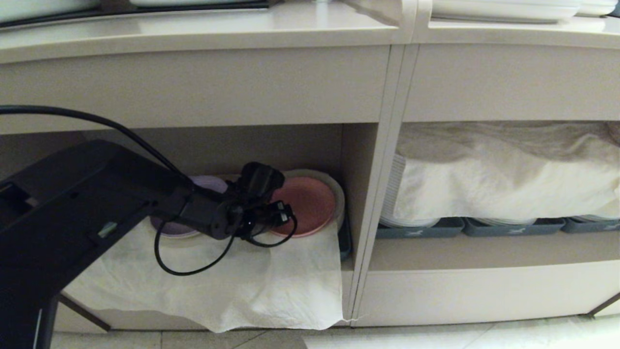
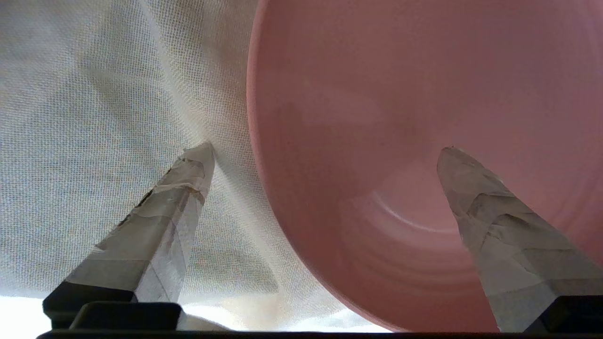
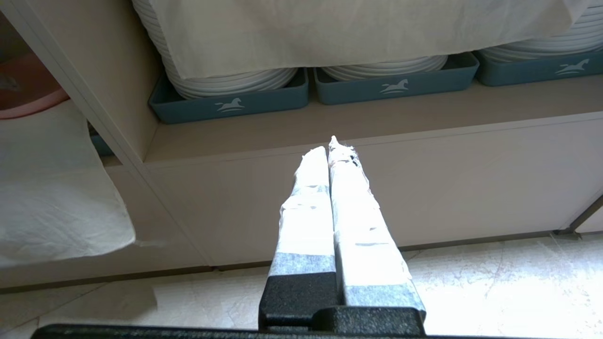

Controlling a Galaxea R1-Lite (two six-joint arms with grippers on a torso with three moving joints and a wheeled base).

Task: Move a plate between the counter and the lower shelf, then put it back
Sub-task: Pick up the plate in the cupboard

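The pink plate (image 1: 310, 201) lies on a cloth-covered stack in the lower shelf (image 1: 271, 145), at the cubby's right side. My left gripper (image 1: 283, 215) reaches into that cubby and stands open at the plate's near edge. In the left wrist view the plate (image 2: 400, 117) fills the right side. One taped finger (image 2: 188, 188) is over the white cloth (image 2: 94, 117) and the other finger (image 2: 480, 202) is over the plate, so the rim runs between them. My right gripper (image 3: 332, 143) is shut on nothing, low in front of the other cubby. The counter (image 1: 218, 29) runs above.
A purple plate (image 1: 213, 184) lies left of the pink one, partly behind my arm. The cloth (image 1: 252, 281) hangs over the shelf front. A divider (image 1: 382, 194) separates the right cubby, where grey-blue trays (image 1: 416, 230) hold white plates under another cloth (image 1: 499, 184).
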